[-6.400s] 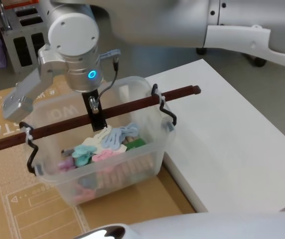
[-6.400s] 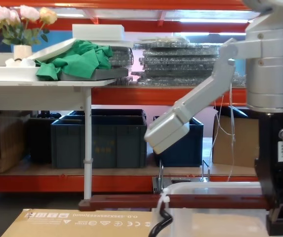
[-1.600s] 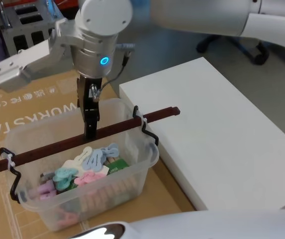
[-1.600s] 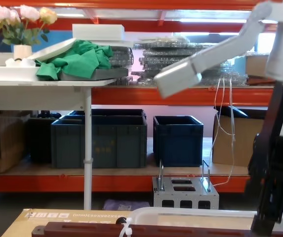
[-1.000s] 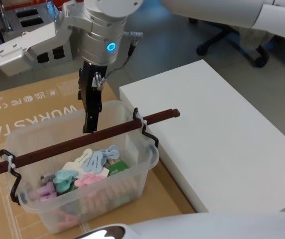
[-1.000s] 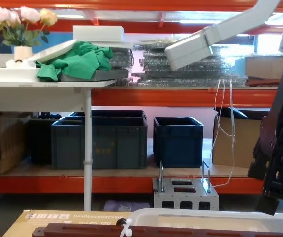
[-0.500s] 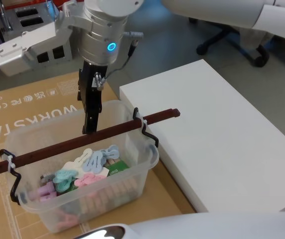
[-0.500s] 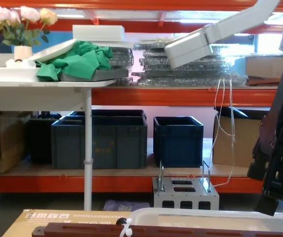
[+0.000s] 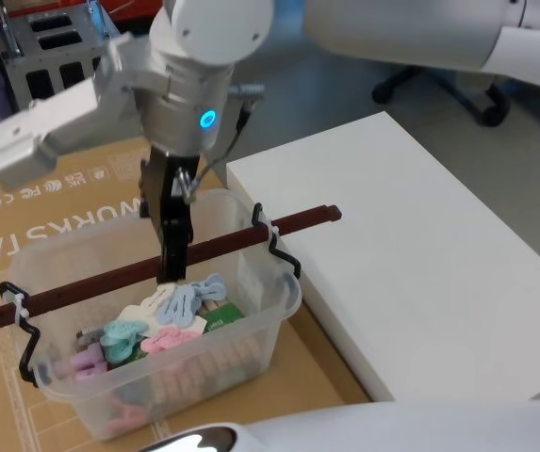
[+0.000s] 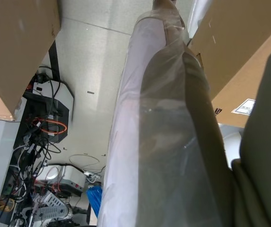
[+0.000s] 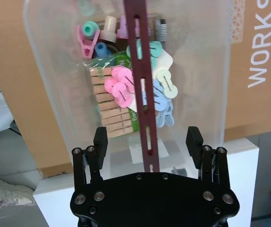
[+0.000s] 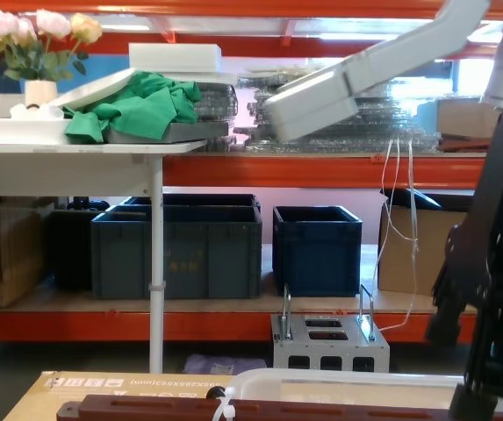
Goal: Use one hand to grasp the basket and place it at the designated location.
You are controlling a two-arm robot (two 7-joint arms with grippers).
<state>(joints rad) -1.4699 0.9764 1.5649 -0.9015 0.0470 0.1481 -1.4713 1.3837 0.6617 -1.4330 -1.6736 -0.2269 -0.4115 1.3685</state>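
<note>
Right gripper (image 9: pixel 170 271), its fingers (image 11: pixel 100 138) spread wide, straddles the dark bar handle (image 9: pixel 90 287) of the basket (image 9: pixel 255 330) near the bar's middle, one finger on each side. Whether either finger touches the bar cannot be told. The basket stands on a cardboard sheet (image 9: pixel 62 184) just beside the white block (image 9: pixel 420 254), on the block's left. Moving toward the block: a white zip tie (image 9: pixel 17 303) on the bar, coloured clothes pegs (image 9: pixel 171 315) inside the basket, and the bar's free end projecting above the block's left edge.
</note>
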